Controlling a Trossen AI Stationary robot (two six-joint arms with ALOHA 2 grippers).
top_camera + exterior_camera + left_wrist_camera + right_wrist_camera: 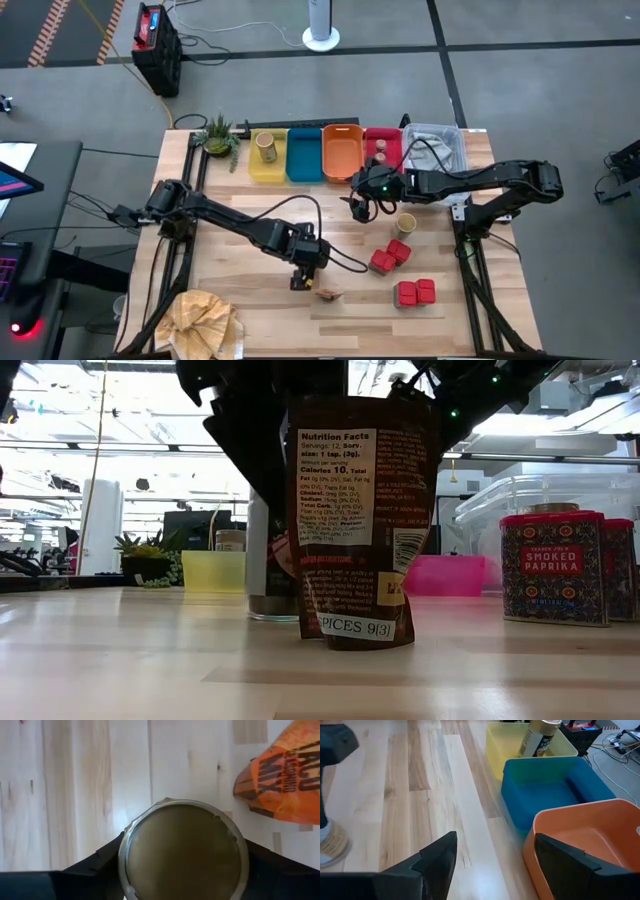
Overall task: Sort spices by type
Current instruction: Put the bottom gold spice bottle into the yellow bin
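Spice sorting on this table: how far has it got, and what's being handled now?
Barely started. One tub stands in the yellow tray, and small jars sit in the red tray. The left gripper is closed on a round jar beside the packet. The right gripper hovers open near the orange tray. Red boxes and another tub wait.

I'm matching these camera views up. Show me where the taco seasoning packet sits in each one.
High view: the seasoning packet lies low of centre, just right of the left tool.
Low view: it stands upright, filling the centre.
Left wrist view: its orange face shows past the jar, cut by the frame edge.
Right wrist view: not in it.
Landmark: the small jar in the left tool, just left of the packet in the low view.
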